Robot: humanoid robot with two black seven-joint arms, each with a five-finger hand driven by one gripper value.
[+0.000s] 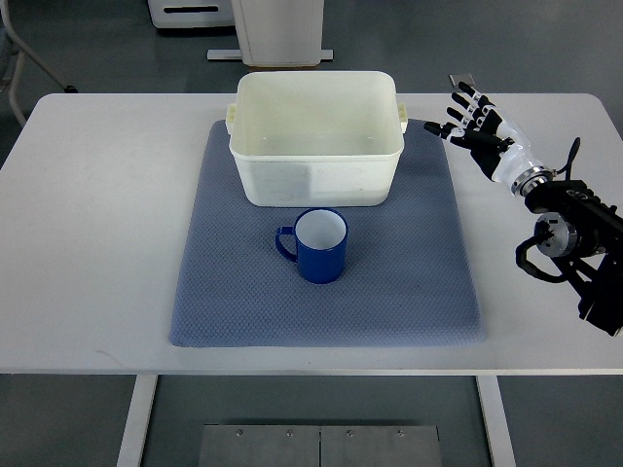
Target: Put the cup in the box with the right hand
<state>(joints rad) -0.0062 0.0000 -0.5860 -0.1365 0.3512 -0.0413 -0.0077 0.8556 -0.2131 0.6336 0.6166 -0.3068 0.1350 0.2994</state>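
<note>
My right hand (474, 119) hovers open and empty, so the cup (318, 245) stands ungrasped, well left of it, before the box (316, 136).

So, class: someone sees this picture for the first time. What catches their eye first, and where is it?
Probably the blue cup, upright at the middle of the blue-grey mat, handle pointing left. Just behind it stands the empty cream box. At the right, the right hand hovers with fingers spread, holding nothing.
</note>
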